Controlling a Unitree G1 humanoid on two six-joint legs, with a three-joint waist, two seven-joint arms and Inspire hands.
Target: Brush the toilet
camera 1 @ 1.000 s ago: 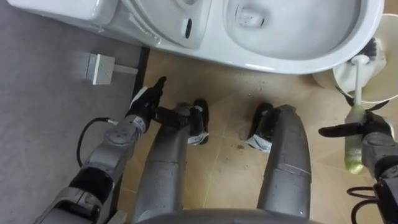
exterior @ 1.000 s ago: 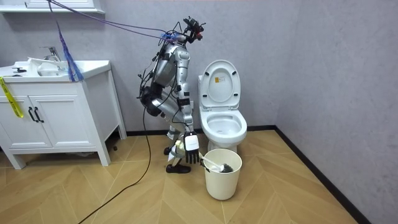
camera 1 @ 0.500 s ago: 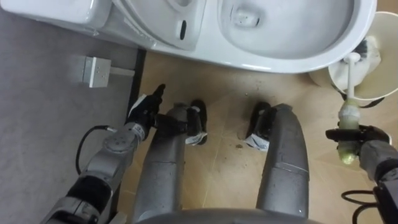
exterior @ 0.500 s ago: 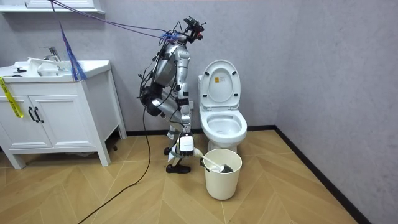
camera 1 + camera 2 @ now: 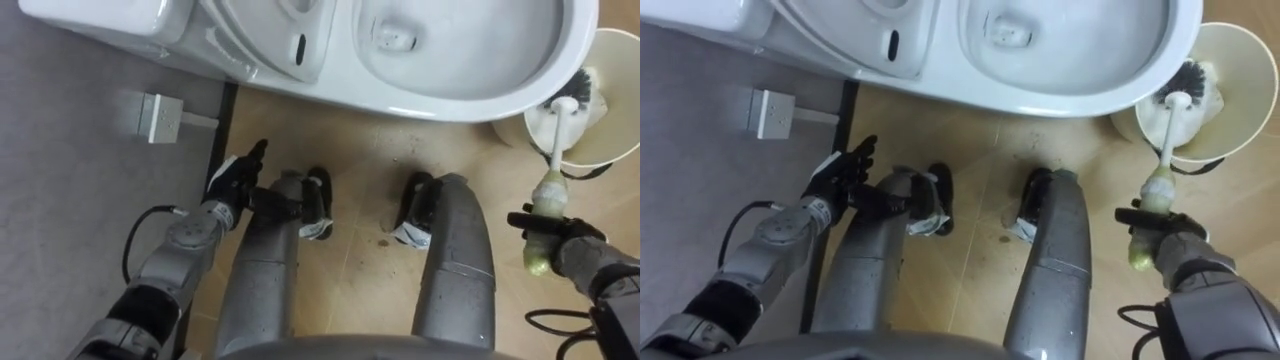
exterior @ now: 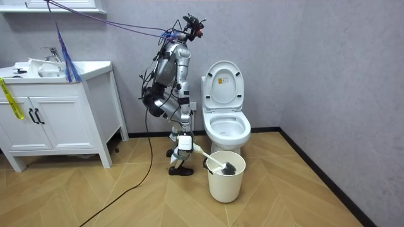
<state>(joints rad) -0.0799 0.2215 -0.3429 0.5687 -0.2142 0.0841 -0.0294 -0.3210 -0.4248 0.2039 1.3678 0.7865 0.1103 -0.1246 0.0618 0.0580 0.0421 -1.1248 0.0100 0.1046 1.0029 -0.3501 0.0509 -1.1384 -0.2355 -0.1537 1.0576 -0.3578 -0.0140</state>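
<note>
**One hand on the brush: risks before the lift**

Left eye view: right hand [image 5: 568, 245] is closed round the handle end of the brush [image 5: 553, 155]. The shaft slopes away to the bristle head, which sits inside the bucket [image 5: 605, 140], just beside the toilet [image 5: 480, 100]. Judgement: a slanted pull could hook the head on the bucket's rim and tip it. A wet head may drip on the floor [image 5: 370, 160] between bucket and toilet.

Right eye view: left hand [image 5: 840, 180] idle, fingers straight, beside the left leg, holding nothing. It is well apart from the bucket, so it cannot steady it.

Room view: robot stands bent at the toilet's side, on the room view's left of it, bucket near its feet. Because the grip is at the handle's far end, the head could swing wide and knock the toilet's outside instead of going in.
</note>
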